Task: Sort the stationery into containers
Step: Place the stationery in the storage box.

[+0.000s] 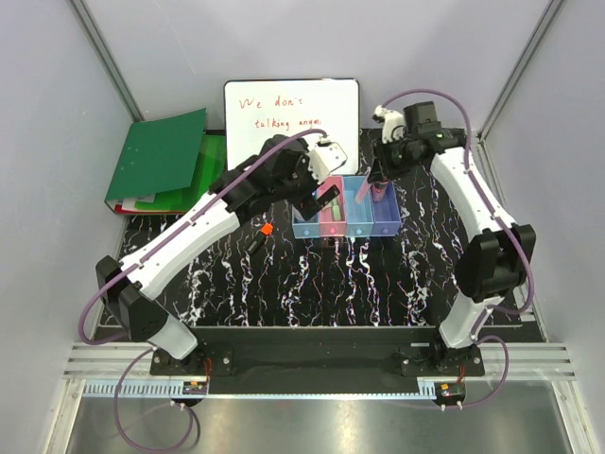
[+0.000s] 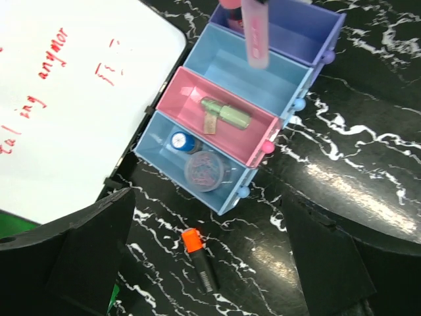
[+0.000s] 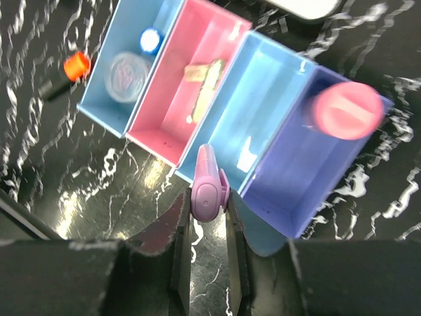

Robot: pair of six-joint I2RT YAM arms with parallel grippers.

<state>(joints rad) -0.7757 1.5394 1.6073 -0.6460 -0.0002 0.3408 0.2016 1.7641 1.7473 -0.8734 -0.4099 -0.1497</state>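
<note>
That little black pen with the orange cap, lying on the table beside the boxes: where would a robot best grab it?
Best grip the barrel of the orange-capped black marker about mid-length, coming from straight above with jaws closing across its width. It lies flat on the black marbled table, apart from the row of translucent plastic bins, so both long sides look free.

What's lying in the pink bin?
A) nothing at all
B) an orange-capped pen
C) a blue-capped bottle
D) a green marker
D: the left wrist view shows a green marker lying inside the pink bin; the bottle sits in the blue bin beside it.
</note>
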